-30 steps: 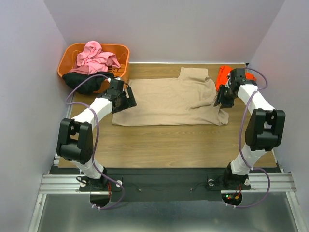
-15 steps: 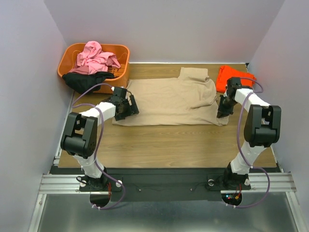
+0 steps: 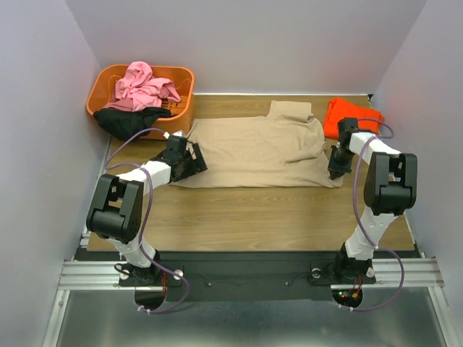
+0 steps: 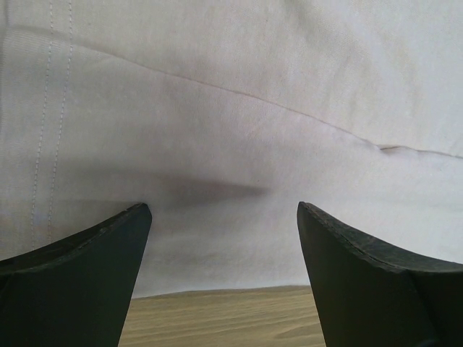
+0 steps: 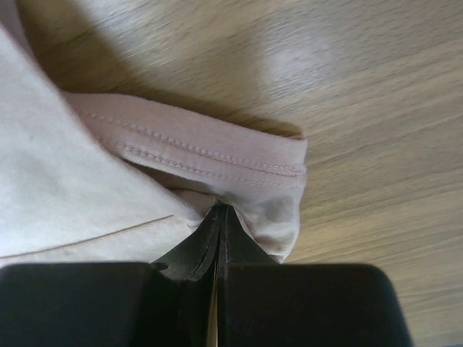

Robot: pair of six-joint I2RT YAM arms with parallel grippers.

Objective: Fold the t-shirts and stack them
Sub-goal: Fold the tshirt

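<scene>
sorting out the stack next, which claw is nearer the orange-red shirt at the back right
Right. The right claw sits at the tan shirt's right near corner, close by the orange-red shirt. The left claw is far off at the tan shirt's left edge.

No text, label, brand, number or sign can be read in any view. The tan t-shirt (image 3: 253, 152) shows only plain cloth and stitched hems. The orange basket (image 3: 185, 90), to the upper left of the t-shirt, shows a plain wall with no readable marking.
</scene>
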